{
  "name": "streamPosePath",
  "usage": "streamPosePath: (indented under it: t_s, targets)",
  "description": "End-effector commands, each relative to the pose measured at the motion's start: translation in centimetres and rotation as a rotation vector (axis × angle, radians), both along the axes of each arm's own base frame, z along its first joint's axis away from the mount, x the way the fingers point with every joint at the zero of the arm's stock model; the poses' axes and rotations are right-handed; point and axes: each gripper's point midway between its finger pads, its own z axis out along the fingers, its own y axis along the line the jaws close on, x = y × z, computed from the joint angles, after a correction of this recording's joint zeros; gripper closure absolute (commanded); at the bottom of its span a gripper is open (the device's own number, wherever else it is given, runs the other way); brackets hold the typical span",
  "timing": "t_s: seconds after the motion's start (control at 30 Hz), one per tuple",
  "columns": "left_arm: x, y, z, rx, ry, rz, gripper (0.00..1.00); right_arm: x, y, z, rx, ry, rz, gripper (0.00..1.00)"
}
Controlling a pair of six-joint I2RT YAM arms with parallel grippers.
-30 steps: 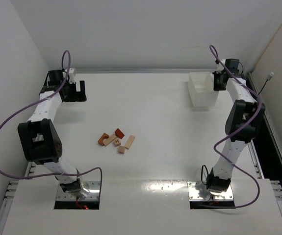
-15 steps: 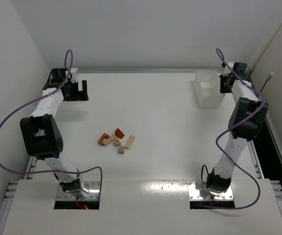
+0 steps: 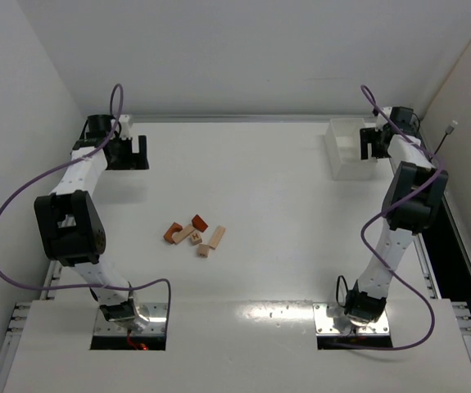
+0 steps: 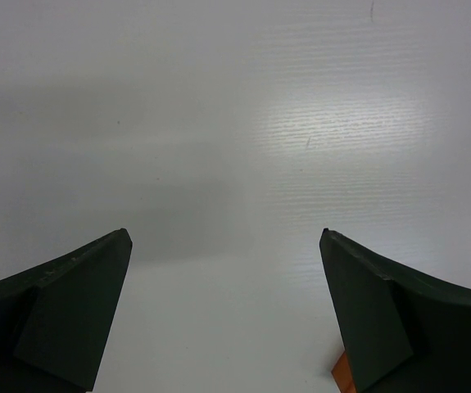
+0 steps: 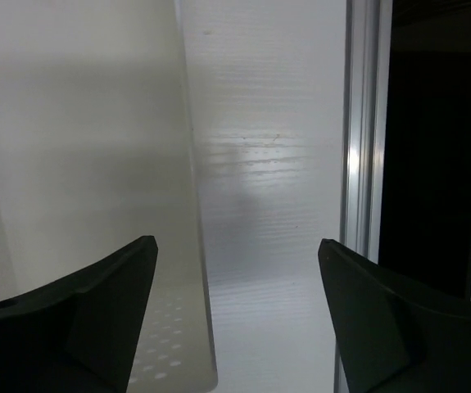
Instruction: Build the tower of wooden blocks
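The wood blocks (image 3: 195, 236) lie loose in a small cluster at mid-table, none on another: a reddish-brown wedge (image 3: 200, 222), an arch piece (image 3: 171, 232), a pale plank (image 3: 217, 237) and small tan pieces. No wood block tower shows in view. My left gripper (image 3: 141, 151) sits at the back left, far from the blocks. It is open over bare table (image 4: 225, 233). My right gripper (image 3: 368, 147) is at the back right, open (image 5: 237, 241), with the right wall (image 5: 196, 246) of the white bin (image 3: 346, 151) standing between its fingers.
The bin stands near the table's back right corner. A metal rail (image 5: 364, 164) and a dark drop lie just right of the right gripper. White walls close in the back and sides. A sliver of orange (image 4: 341, 372) shows by the left gripper's right finger.
The right gripper, shut on the bin's wall, dragged the bin right toward the back corner, then opened. The left arm shifted slightly. The blocks have not moved.
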Motion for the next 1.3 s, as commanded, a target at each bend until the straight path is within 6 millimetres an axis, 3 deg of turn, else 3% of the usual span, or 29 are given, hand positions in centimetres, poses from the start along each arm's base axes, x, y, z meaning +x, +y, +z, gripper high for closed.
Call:
streamPosePath:
  t_s: [0.0,0.1,0.13,0.2,0.23,0.3,0.33,0.37,0.4,0.43,0.57,0.67,0.7,0.8,0.83,0.9,0.93,1.03,1.1,1.13,1.27]
  targets:
    - [0.5,-1.1,0.9,-0.007,-0.024,-0.034,0.0,1.4,0.3,5.1,-0.012,-0.109,0.05,0.21]
    - [0.5,-1.1,1.0,-0.005,-0.032,-0.034,0.0,1.2,1.9,6.3,0.024,-0.125,0.083,0.19]
    - [0.5,-0.9,0.9,0.002,-0.031,-0.028,0.0,1.3,2.1,8.1,0.015,-0.17,0.092,0.19]
    - [0.4,-0.9,1.2,0.004,-0.043,-0.028,0.0,0.4,3.2,8.2,0.059,-0.178,0.105,0.19]
    - [0.2,-1.0,0.7,0.002,-0.031,-0.028,0.0,0.1,4.5,8.0,0.092,-0.184,0.132,0.19]
    - [0.1,-1.2,0.8,0.012,-0.037,-0.029,0.0,-0.3,6.3,9.8,0.135,-0.224,0.174,0.2]
    - [-0.2,-0.9,0.4,0.024,-0.026,-0.018,0.0,-0.8,7.7,9.3,0.162,-0.211,0.196,0.22]
    - [-0.4,-0.8,0.0,0.03,-0.015,-0.012,0.0,-1.1,8.6,10.8,0.168,-0.247,0.213,0.22]
    - [-0.4,-1.0,0.4,0.039,-0.023,-0.014,0.0,-1.7,9.9,10.3,0.195,-0.239,0.227,0.22]
    - [-0.6,-0.9,0.0,0.039,-0.011,-0.001,0.0,-2.0,10.5,11.4,0.205,-0.264,0.223,0.22]
    - [-1.0,-1.3,0.0,0.039,-0.016,-0.01,0.0,-2.9,13.9,12.4,0.266,-0.276,0.295,0.22]
    - [-1.4,-1.4,0.1,0.033,-0.023,-0.002,0.0,-4.7,18.6,12.6,0.324,-0.236,0.438,0.28]
    - [-1.4,-1.4,0.1,0.033,-0.023,-0.002,0.0,-5.7,21.4,12.1,0.322,-0.207,0.541,0.29]
    - [-1.8,-1.7,-0.4,0.011,-0.003,0.005,0.0,-9.5,27.6,11.4,0.334,-0.123,0.764,0.34]
    - [-2.1,-2.1,-0.8,-0.007,0.007,-0.009,0.0,-11.0,31.4,11.4,0.293,-0.109,0.913,0.34]
    - [-2.5,-2.4,-0.9,-0.015,0.011,-0.015,0.0,-13.5,34.6,11.8,0.251,-0.097,1.032,0.34]
    - [-3.0,-2.8,-1.1,-0.016,0.016,-0.024,0.0,-15.0,37.4,11.9,0.212,-0.093,1.135,0.34]
    - [-4.0,-3.2,-1.4,-0.009,0.018,-0.029,0.0,-18.1,41.3,11.9,0.179,-0.09,1.273,0.34]
    - [-4.8,-3.8,-1.3,-0.015,0.016,-0.033,0.0,-19.1,42.8,11.6,0.171,-0.089,1.314,0.34]
    - [-5.7,-3.9,-2.1,-0.017,0.039,-0.033,0.0,-20.1,43.8,10.7,0.175,-0.052,1.333,0.34]
    - [-7.6,-4.7,-1.6,0.014,0.014,-0.034,0.0,-20.6,45.5,9.0,0.253,0.027,1.225,0.38]
